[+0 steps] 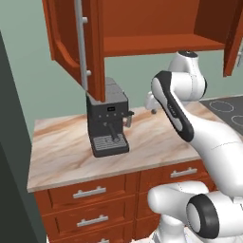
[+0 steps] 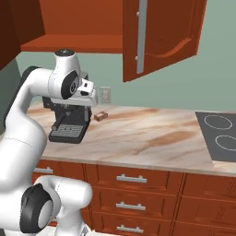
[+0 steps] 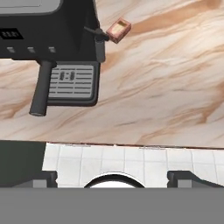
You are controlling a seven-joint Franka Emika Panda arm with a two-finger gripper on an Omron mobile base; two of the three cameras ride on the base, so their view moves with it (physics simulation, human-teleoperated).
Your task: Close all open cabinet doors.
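Two cabinet doors stand open above the counter. In the left base view the left door (image 1: 71,42) swings out over the coffee machine, its grey bar handle (image 1: 81,42) facing me, and the right door (image 1: 233,38) hangs at the frame's edge. The right base view shows the right door (image 2: 161,37) with its handle (image 2: 141,32), and the left door (image 2: 7,32) at the left edge. My gripper (image 1: 151,105) (image 2: 90,103) hangs below the open cabinet, well under both doors and pointing down at the counter. In the hand view its fingertips (image 3: 46,177) stand wide apart, so my gripper (image 3: 114,179) is open and holds nothing.
A black coffee machine (image 1: 108,121) (image 2: 69,122) (image 3: 52,39) stands on the marble counter (image 1: 61,152) under the left door. A small brown box (image 2: 100,116) (image 3: 118,29) lies beside it. A cooktop (image 2: 221,133) sits at the right, and drawers (image 2: 131,179) run below the counter.
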